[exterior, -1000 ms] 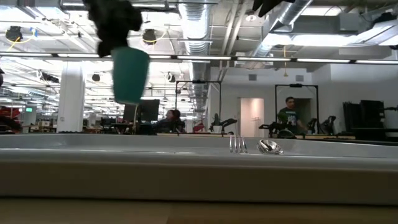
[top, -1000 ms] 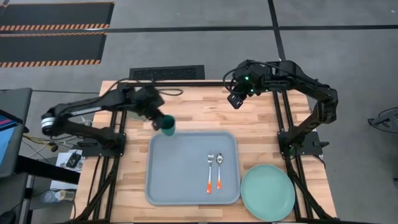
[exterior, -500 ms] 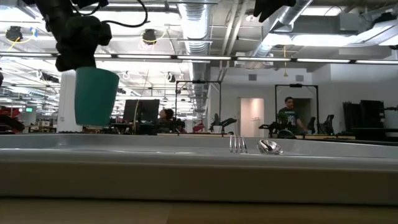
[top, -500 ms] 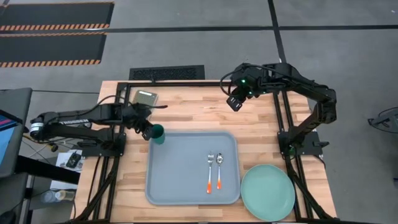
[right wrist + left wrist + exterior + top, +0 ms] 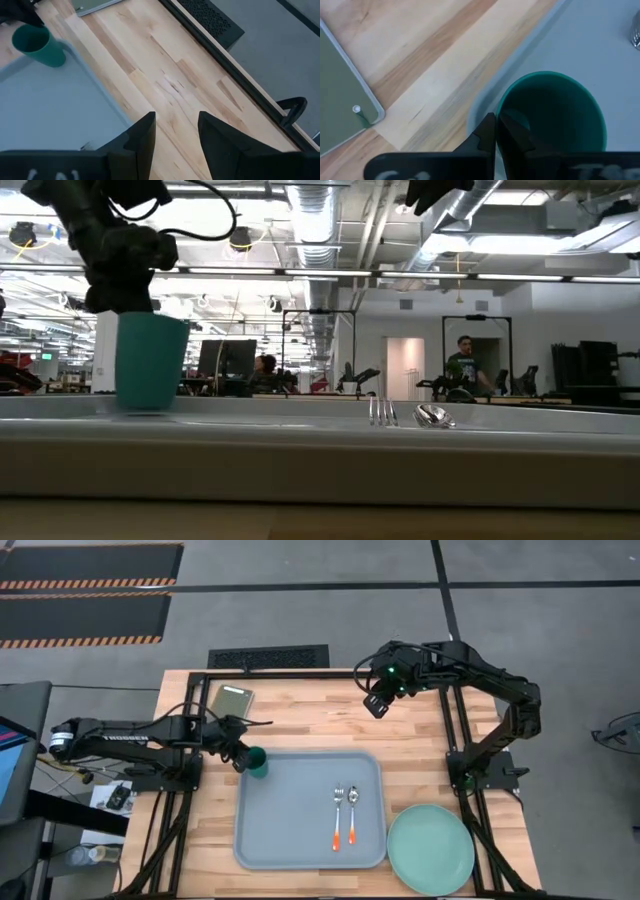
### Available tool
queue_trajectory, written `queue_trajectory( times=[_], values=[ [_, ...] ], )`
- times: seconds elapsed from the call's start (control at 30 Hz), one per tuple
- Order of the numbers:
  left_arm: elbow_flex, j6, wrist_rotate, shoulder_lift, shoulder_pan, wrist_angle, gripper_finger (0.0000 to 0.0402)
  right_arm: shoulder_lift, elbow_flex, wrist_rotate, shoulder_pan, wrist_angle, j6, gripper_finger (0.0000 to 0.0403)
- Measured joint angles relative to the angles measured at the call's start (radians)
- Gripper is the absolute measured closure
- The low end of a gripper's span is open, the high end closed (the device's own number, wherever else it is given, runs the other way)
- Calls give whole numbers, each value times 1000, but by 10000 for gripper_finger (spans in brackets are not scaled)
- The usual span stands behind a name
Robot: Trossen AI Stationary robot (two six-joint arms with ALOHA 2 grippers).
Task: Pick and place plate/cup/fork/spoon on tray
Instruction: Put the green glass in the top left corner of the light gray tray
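A: Start big. The wooden surface (image 5: 300, 720) carries the tray (image 5: 290, 830), and beside the tray's near right corner the plate (image 5: 431, 849) lies on the wood, not on the tray.

B: So the plate is not yet placed. What's on the tray?

A: The fork (image 5: 337, 817) and spoon (image 5: 352, 815) lie side by side right of its middle, handles toward the near edge. And the cup (image 5: 258, 763) stands upright in the far left corner, just inside the rim.

B: Is it down?

A: From table height the cup's (image 5: 150, 363) base looks level with the tray floor, so I'd judge it's landed or a hair off.

B: And the left gripper (image 5: 237, 754)?

A: Its fingers (image 5: 492, 145) are clenched on the cup's rim, one inside the wall, one outside. That's the grip to undo.

B: How to do it cleanly?

A: Open fully first, then lift straight up. Drag sideways while a finger sits inside and the cup tips, and it's close to the tray's edge.

B: The right gripper (image 5: 376, 703)?

A: Waiting above the far side of the surface, fingers (image 5: 142, 137) spread, grasping nothing. A green pad (image 5: 232, 697) sits at the far left, well clear.
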Motion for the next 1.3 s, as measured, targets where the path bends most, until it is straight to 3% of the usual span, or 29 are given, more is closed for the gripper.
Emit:
queue_trajectory(
  times=[1.3],
  values=[
    [-50,-11,-42,-2,-12,34,401,0,0,-3,0,0,-23,230]
  ],
)
